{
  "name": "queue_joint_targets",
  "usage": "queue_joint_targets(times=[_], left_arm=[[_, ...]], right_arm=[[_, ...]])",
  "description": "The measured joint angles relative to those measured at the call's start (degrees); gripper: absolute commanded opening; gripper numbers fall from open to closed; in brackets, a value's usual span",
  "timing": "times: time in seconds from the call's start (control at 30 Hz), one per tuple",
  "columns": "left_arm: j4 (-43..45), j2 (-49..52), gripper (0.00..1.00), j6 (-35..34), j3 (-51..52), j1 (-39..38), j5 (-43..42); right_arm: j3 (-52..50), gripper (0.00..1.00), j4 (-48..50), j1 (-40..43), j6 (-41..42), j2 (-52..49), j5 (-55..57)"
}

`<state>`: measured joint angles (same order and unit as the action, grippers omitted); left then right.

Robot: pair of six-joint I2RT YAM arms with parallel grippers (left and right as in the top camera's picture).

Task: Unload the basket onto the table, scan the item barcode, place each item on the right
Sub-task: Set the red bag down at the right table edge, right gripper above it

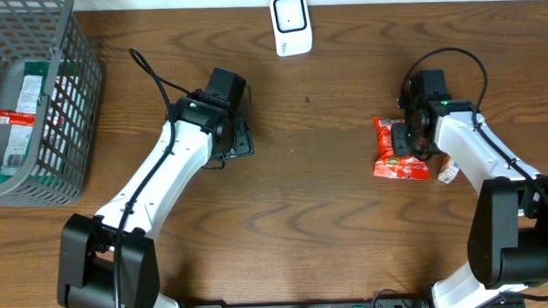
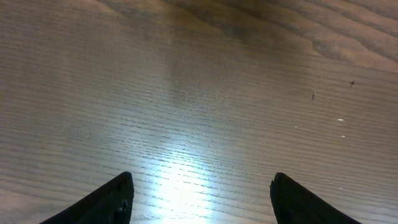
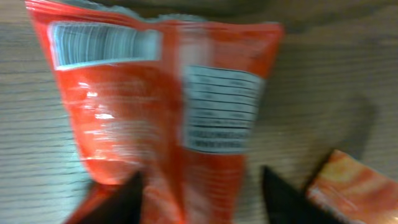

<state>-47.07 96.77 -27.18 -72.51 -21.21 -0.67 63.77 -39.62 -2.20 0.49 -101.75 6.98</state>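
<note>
The left fingers (image 2: 115,202) stand wide apart with nothing between them, raised clear over bare worktop (image 2: 199,93). The right fingers (image 3: 118,202) are parted too, one over the lower end of a red bag (image 3: 155,124) and the other just past its edge, without pinching it; a strip of wood shows between the bag's edge and the finger on the right of that wrist view. Seen from overhead, a grey mesh basket (image 1: 79,78) sits at the far left edge and holds a flat grey-green packet (image 1: 17,117) with a red-and-white label, its writing too small to read. The left arm reaches up toward left of centre, its fingers well apart from the bag. At the top middle a white scanner (image 1: 291,25) stands upright with a dark window on its face, also well apart from the bag. Right of centre the red bag lies flat on the worktop beneath the right fingers. Its upper face carries a white barcode panel (image 3: 102,43) near one top corner and a white table of small print (image 3: 217,112) beside the middle seam. Both are blurred, and no brand can be read. Just right of the bag lies a small orange-and-white packet (image 3: 351,186), close by the right-hand finger; whether it touches the bag I cannot tell.
</note>
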Motion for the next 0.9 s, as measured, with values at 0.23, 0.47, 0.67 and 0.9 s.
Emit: queue_joint_targets(times=[0.23, 0.47, 0.67, 0.9], left_arm=[[0.2, 0.0, 0.71, 0.0, 0.0, 0.0, 0.0], [0.2, 0.0, 0.71, 0.0, 0.0, 0.0, 0.0], [-0.1, 0.0, 0.71, 0.0, 0.0, 0.0, 0.0], [-0.3, 0.0, 0.71, 0.0, 0.0, 0.0, 0.0]], right_arm=[[1.4, 0.63, -2.4, 0.0, -0.1, 0.0, 0.3], [10.3, 0.21, -8.2, 0.0, 0.1, 0.2, -5.8], [8.9, 0.16, -8.3, 0.0, 1.0, 0.5, -8.9], [-2.6, 0.2, 3.1, 0.0, 1.7, 0.5, -8.2]])
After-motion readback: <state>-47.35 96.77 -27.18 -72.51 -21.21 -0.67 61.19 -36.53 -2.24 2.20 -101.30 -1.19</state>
